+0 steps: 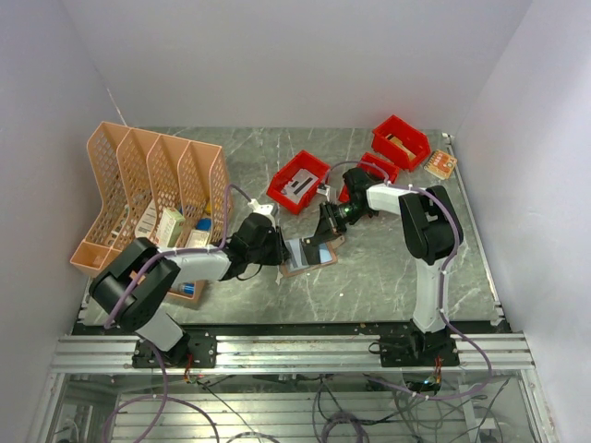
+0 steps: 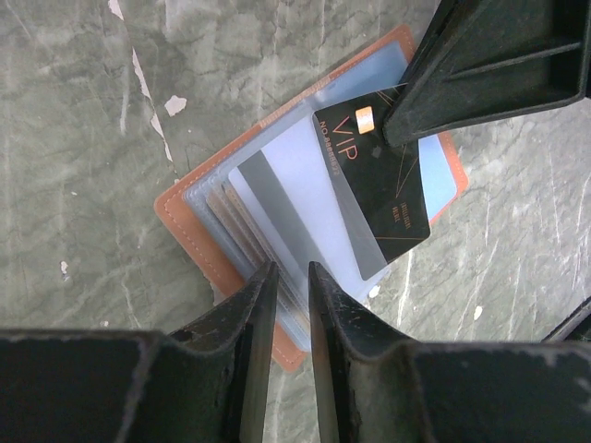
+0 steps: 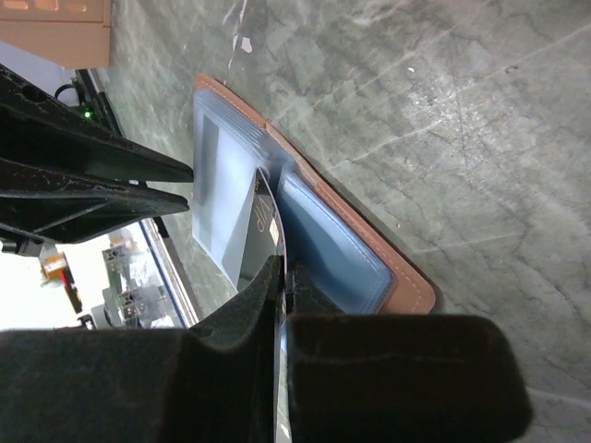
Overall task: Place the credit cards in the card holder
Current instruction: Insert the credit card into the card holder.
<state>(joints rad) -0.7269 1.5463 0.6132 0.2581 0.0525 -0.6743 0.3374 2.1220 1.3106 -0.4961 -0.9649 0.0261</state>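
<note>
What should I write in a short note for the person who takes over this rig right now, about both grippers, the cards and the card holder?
Left gripper: slightly open at the near edge of the holder's clear sleeves; it seems to hold nothing.
Right gripper: shut on the black VIP card, whose free end lies among the sleeves.
Card holder: open and flat on the table, between the two arms.
Done: a pale card with a dark stripe appears to sit in a sleeve.
Left: slide the black VIP card fully into a pocket, then let go.
</note>
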